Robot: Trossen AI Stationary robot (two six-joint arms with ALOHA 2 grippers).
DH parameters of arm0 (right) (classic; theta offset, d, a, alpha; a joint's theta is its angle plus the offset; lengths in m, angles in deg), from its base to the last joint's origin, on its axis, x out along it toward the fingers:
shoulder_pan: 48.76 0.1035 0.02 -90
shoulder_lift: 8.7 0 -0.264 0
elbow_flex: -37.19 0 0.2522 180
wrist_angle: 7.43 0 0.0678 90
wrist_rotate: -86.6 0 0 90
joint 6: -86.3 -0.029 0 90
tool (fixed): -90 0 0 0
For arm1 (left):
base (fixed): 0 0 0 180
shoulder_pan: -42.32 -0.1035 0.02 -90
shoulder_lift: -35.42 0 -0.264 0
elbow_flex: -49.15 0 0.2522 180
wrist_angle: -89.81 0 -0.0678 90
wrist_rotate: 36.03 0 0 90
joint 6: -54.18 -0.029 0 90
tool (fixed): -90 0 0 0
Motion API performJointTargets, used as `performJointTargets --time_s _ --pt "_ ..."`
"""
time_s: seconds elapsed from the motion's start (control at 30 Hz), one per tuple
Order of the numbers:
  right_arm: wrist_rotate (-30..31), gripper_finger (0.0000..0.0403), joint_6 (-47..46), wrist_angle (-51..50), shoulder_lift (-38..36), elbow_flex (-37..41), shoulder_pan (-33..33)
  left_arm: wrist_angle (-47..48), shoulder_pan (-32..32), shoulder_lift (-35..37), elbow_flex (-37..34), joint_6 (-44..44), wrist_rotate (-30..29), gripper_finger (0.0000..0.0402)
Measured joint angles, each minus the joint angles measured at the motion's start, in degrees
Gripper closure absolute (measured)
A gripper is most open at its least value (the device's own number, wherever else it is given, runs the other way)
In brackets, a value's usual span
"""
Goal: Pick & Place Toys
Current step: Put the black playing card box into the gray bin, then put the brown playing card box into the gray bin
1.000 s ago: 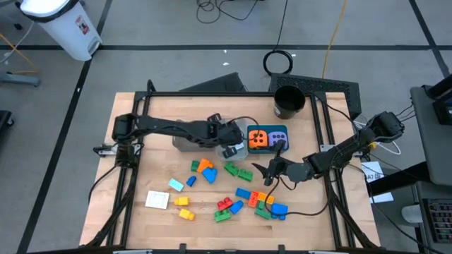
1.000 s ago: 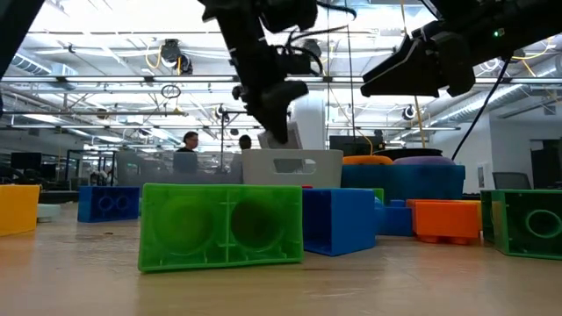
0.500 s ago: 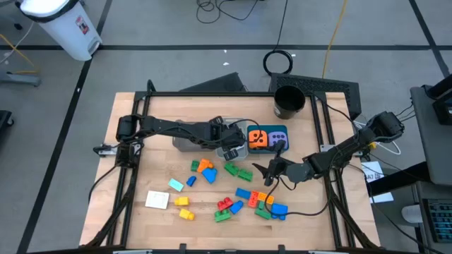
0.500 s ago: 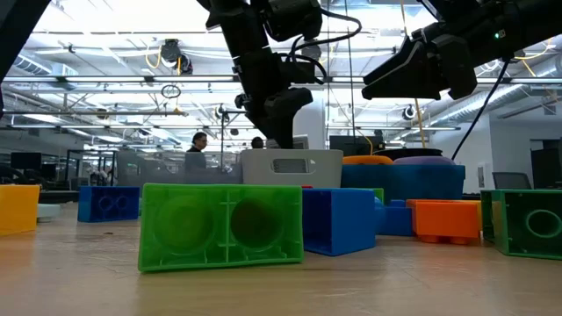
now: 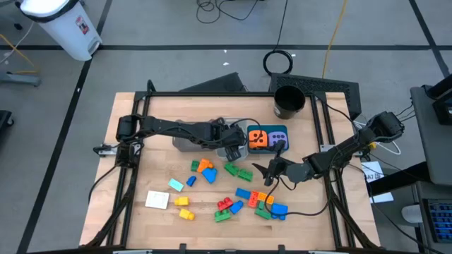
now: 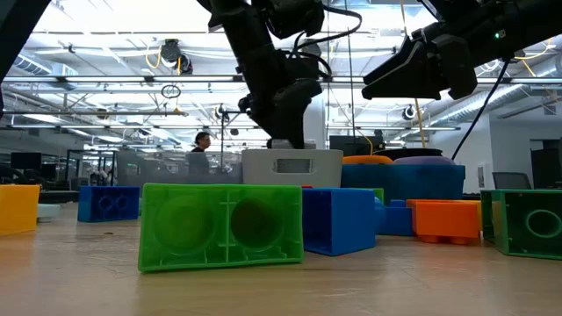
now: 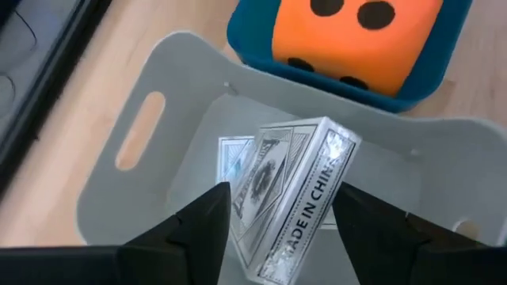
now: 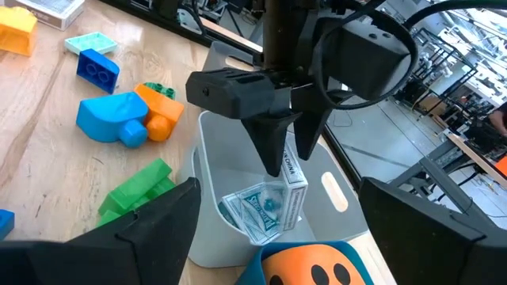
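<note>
My left gripper [image 5: 232,147] hangs open over the right end of the grey bin [image 5: 187,141], fingers slanting down. Between the fingers stands a white card box [image 7: 297,198], tilted in the bin and leaning on another card pack [image 7: 236,158]. To the right of the grey bin, an orange dotted cube [image 5: 258,139] and a purple one [image 5: 277,136] sit in the teal bin [image 5: 282,129]. Many small bricks [image 5: 240,197] lie on the near half of the table, and a flat white card [image 5: 157,200] lies near left. My right gripper [image 5: 258,170] hovers open right of centre, holding nothing. My left gripper's fingers [image 8: 273,150] stand on either side of the card box's upper end [image 8: 290,168], coming from above and slanting down. I cannot tell whether they touch it. The box's lower end rests inside the grey bin on the other pack.
A black round cup [image 5: 288,101] stands at the far right of the table. A black frame rail [image 5: 233,94] runs around the table. Bare wood lies at the far left and along the near edge.
My left gripper has opened over the grey bin and rolled slightly. The white card box, held just above the bin's rim a second ago, has dropped into the bin and now leans there tilted.
</note>
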Motion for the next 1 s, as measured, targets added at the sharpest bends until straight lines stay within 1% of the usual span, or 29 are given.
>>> performJointTargets --time_s 0.1,0.23,0.47,0.57,0.67,0.73,0.8,0.9,1.0 --pt "0.0 0.0071 0.0 0.0 0.0 0.0 0.0 0.0 0.0 0.0 0.0 3.1 3.8 0.0175" --pt "0.0 0.0071 0.0 0.0 0.0 0.0 0.0 -0.4 0.0 0.0 0.0 2.8 8.9 0.0174" --pt "0.0 0.0071 -1.0 0.0 0.0 0.0 0.0 0.4 0.0 0.9 0.0 0.1 10.1 0.0174" --pt "0.0 0.0071 -1.4 -0.6 0.0 0.0 0.0 3.4 -0.3 3.6 -0.1 -0.1 13.8 0.0174" --pt "0.0 0.0071 -1.4 -0.9 0.0 0.0 0.0 8.3 0.1 8.6 -0.1 2.4 16.7 0.0174" --pt "0.0 0.0071 -1.4 -1.0 0.0 0.0 0.0 11.8 1.4 12.2 -0.1 5.0 16.9 0.0174" --pt "0.0 0.0071 -1.6 -1.7 0.0 0.0 0.0 13.9 3.7 16.2 -0.1 7.5 15.6 0.0174" --pt "0.0 0.0071 -1.7 -2.4 0.0 0.0 0.6 16.4 9.2 21.3 0.0 13.1 11.2 0.0174" --pt "0.1 0.0071 -1.4 -2.5 0.0 0.0 1.6 19.8 16.0 24.2 0.0 20.1 7.0 0.0174"
